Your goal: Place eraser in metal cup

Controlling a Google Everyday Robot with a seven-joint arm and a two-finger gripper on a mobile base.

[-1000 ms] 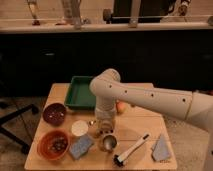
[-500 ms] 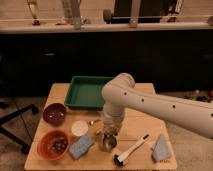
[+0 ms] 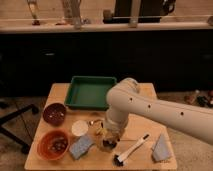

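The small metal cup (image 3: 109, 145) stands near the table's front edge, right of the white cup (image 3: 80, 127). My gripper (image 3: 107, 134) points down right above the metal cup, at the end of the white arm (image 3: 150, 107) that reaches in from the right. The arm's wrist covers the cup's back rim. Something small and yellowish (image 3: 99, 131) shows beside the gripper; I cannot tell whether it is the eraser. No eraser shows clearly elsewhere.
A green tray (image 3: 91, 93) sits at the back of the wooden table (image 3: 55, 92). A dark red-brown bowl (image 3: 54, 113) and an orange bowl (image 3: 53, 144) are at the left. A blue-grey sponge (image 3: 81, 147), a brush (image 3: 131, 150) and a grey cloth (image 3: 161, 147) lie along the front.
The arm's elbow has swung right and towards the front, and the gripper has moved from behind the metal cup to above it.
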